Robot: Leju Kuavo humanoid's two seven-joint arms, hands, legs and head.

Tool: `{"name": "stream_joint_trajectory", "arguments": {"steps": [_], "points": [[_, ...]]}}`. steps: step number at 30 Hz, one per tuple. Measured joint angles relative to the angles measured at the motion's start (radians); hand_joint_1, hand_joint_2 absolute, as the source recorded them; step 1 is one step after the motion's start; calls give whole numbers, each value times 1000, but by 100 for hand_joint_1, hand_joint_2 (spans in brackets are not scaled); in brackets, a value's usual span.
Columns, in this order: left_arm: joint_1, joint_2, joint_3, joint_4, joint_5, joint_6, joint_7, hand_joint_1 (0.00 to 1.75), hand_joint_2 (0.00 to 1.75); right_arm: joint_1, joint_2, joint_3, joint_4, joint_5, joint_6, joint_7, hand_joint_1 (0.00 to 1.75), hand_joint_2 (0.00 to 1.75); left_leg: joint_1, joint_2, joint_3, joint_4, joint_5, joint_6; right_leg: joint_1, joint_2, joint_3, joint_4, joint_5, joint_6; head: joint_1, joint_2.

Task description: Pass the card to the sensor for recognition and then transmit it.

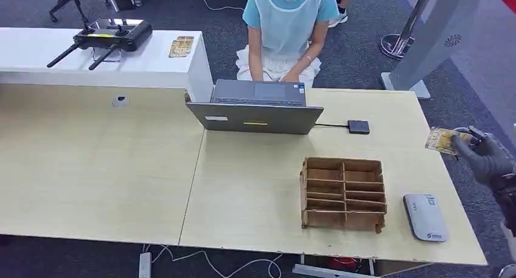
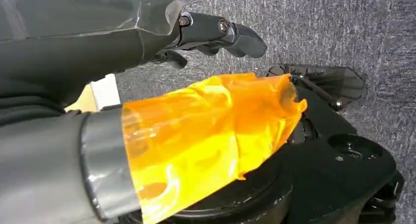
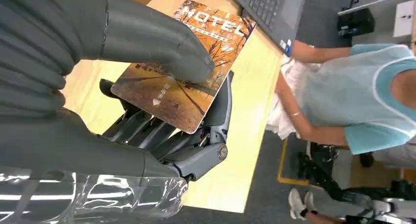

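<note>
Currently the card (image 1: 440, 139) is pinched by the right hand (image 1: 487, 158) just past the table's (image 1: 255, 187) right edge, well apart from the grey sensor (image 1: 425, 217) near the front corner. Left hand (image 2: 216, 33) is seen over carpet, holding nothing, fingers curled.

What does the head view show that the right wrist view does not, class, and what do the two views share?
Head view alone: the wooden organiser, the grey sensor near the table's right edge, and the controller on the white counter. Right wrist view alone: the word HOTEL printed on the card, with the thumb pressing it against the fingers. Both: the right hand holding the card, the laptop, the table and the seated person.
</note>
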Motion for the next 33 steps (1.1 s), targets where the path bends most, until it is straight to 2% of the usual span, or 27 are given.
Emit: {"name": "stream_joint_trajectory", "arguments": {"steps": [6,21,33], "points": [[0,2,1,0,-1,0,0,0,0,24,-11,-9,20,-1,-9,-1,175,175,0,0,0,0,0,0,0,0,0,0,0,0,0,0],[2,3,15,0,-16,0,6,0,0,157,-38,-55,26,30,22,-6,175,175,0,0,0,0,0,0,0,0,0,0,0,0,0,0],[0,5,15,0,-31,-4,7,0,0,178,-40,-57,27,85,35,-4,175,175,0,1,0,0,0,0,0,0,0,0,0,0,0,0]]}}
